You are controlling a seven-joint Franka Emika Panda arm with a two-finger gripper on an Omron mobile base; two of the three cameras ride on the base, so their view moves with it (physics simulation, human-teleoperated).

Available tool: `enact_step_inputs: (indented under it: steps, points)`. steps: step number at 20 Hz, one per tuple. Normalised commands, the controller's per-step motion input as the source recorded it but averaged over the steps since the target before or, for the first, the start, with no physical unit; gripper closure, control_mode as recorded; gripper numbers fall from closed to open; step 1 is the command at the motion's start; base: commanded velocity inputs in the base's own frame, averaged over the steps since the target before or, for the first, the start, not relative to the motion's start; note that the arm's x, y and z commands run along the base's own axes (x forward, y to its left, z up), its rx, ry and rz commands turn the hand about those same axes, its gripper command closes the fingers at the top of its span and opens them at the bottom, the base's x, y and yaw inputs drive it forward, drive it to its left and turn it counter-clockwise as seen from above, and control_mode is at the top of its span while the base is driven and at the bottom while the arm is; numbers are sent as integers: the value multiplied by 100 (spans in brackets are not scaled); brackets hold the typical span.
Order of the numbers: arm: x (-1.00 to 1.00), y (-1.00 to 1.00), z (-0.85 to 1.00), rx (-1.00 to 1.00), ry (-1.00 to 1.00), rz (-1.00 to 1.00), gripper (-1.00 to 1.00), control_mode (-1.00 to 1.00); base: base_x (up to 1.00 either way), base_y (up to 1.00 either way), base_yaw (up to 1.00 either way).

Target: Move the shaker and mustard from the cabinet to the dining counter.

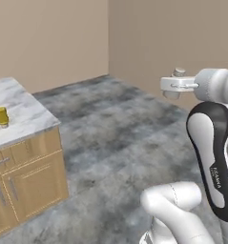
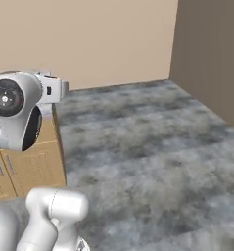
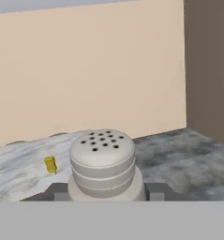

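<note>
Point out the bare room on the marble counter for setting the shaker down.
The part of the dining counter in view is nearly bare: the one thing on it is the mustard, near its left side in the left base view. The stretch from the mustard toward the near corner is free. The gripper holds the shaker, off the counter.

Mustard (image 1: 1, 116) upright on dining counter (image 1: 25, 112), well left of shaker (image 3: 102, 161) btwn jaws above floor (image 1: 115, 124).
</note>
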Motion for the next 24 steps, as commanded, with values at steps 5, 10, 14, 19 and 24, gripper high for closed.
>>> enact_step_inputs:
  steps: [5, 10, 14, 19, 24]
  points:
    - [0, 0, 0, 0, 0, 0, 100, 100, 100, -8, 50]
    - [0, 0, 0, 0, 0, 0, 100, 100, 75, -25, 86]
    - [0, 0, 0, 0, 0, 0, 100, 100, 52, -28, 89]
    - [0, 0, 0, 0, 0, 0, 100, 100, 31, -64, 79]
    - [0, 0, 0, 0, 0, 0, 100, 100, 0, -96, 68]
